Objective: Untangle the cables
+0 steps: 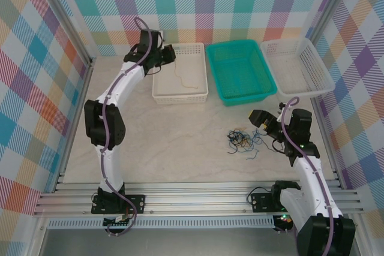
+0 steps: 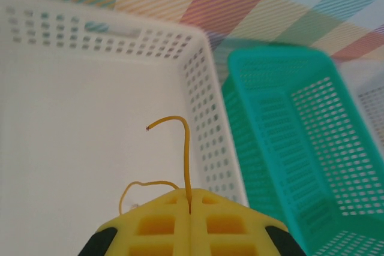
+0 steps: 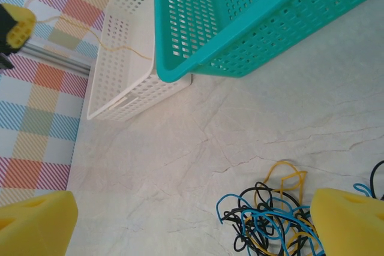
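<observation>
Clamped shut with left jaws on orange cable (image 2: pixel 186 154), over white basket (image 2: pixel 201 106), length trailing down inside. Spread wide apart with right jaws above desk (image 3: pixel 180 148); nearer to tangle (image 3: pixel 270 223), close by the right-hand finger.

The top external view looks down from above and behind the arm bases, far enough back to take in the whole table (image 1: pixel 180 148), the left gripper (image 1: pixel 171 58) and the right gripper (image 1: pixel 259 119).

The left wrist view sits close behind the left gripper (image 2: pixel 189 208). It faces past the pressed-together fingers into the white basket (image 2: pixel 204 118), with the teal basket (image 2: pixel 270 136) to the gripper's right.

The right wrist view looks low across the table (image 3: pixel 198 148) between the wide-spread fingers of the right gripper (image 3: pixel 192 226). The cable tangle (image 3: pixel 270 220) lies just ahead of it.

All three views share the white basket (image 1: pixel 180 97) (image 3: pixel 120 82), the teal basket (image 1: pixel 223 82) (image 3: pixel 192 28) and the orange cable (image 1: pixel 180 76) (image 2: pixel 186 154) (image 3: pixel 120 49) pinched by the left gripper (image 3: pixel 15 25).
</observation>
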